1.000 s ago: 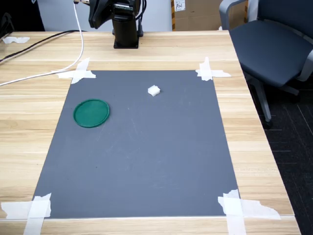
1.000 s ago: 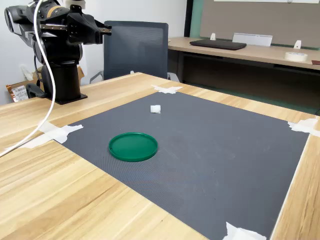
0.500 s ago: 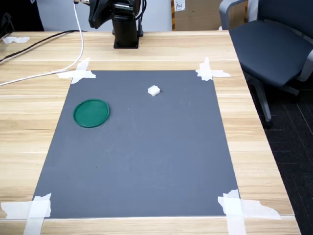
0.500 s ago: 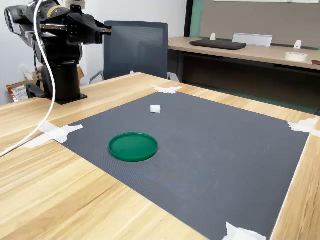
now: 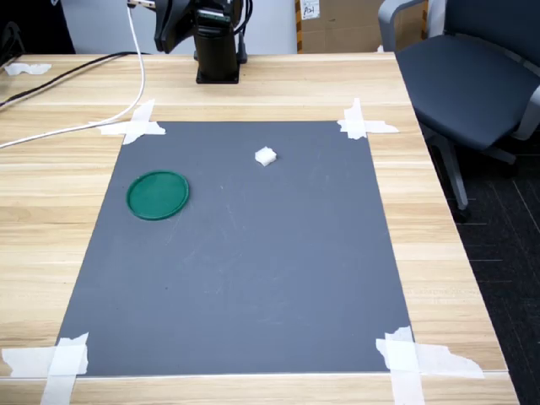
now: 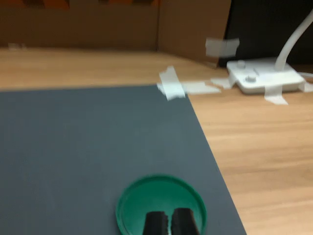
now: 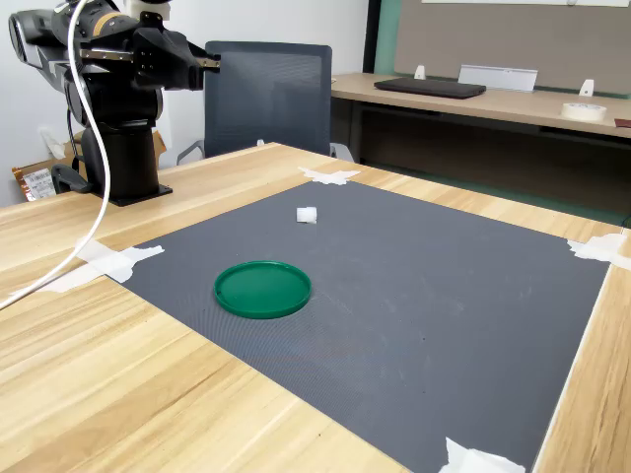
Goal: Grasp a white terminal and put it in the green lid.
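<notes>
The white terminal is a tiny white block lying alone on the dark grey mat, toward its far edge in the first exterior view. The green lid lies flat on the mat, to the left of the terminal in the first exterior view, with nothing in it. My gripper is held high by the arm's base, well away from both. In the wrist view the lid shows just beyond the two dark fingertips, which stand nearly together and hold nothing. The terminal is out of the wrist view.
The grey mat is taped at its corners with white strips on a wooden table. A white cable runs across the table in the first exterior view's left. An office chair stands past the table's right edge.
The arm has barely shifted near its base. The terminal and the lid lie where they were.
</notes>
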